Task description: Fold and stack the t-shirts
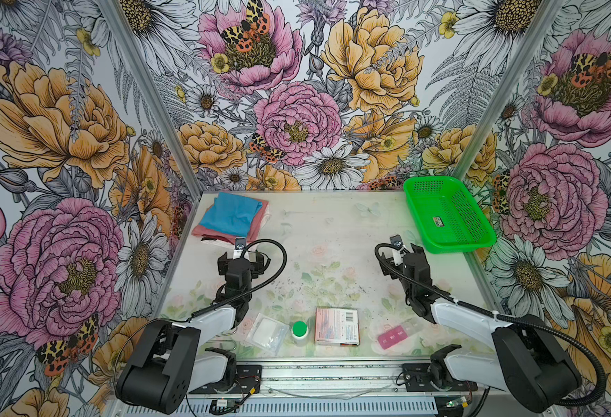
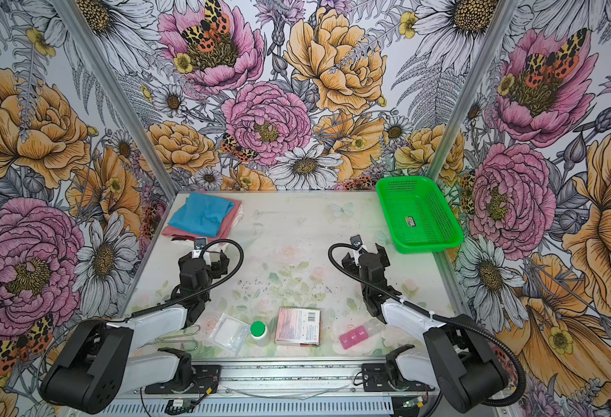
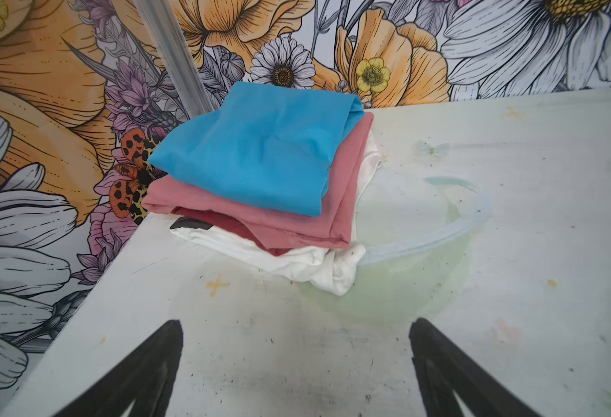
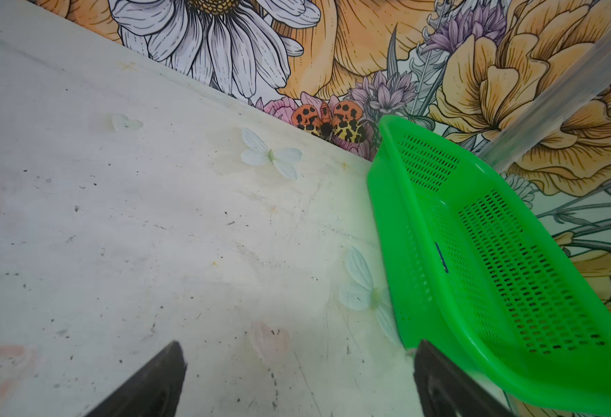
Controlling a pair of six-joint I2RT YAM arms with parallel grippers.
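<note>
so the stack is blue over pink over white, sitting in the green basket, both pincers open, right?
Wrong place. The stack, blue shirt over pink shirt over white shirt, sits on the table in its far left corner; the green basket holds no cloth. Both top views show this. Left pincer and right pincer are open.

White t-shirt (image 3: pixel 307 263) mostly beneath pink t-shirt (image 3: pixel 246 213)

At ten o'clock on the desk (image 2: pixel 297 231), a folded blue shirt (image 2: pixel 203 216) lies atop a pink shirt (image 2: pixel 232 218). A green basket (image 2: pixel 428 247) sits at two o'clock. The left hand (image 2: pixel 208 255) and right hand (image 2: pixel 365 252) hover mid-desk, fingers spread wide.
</note>
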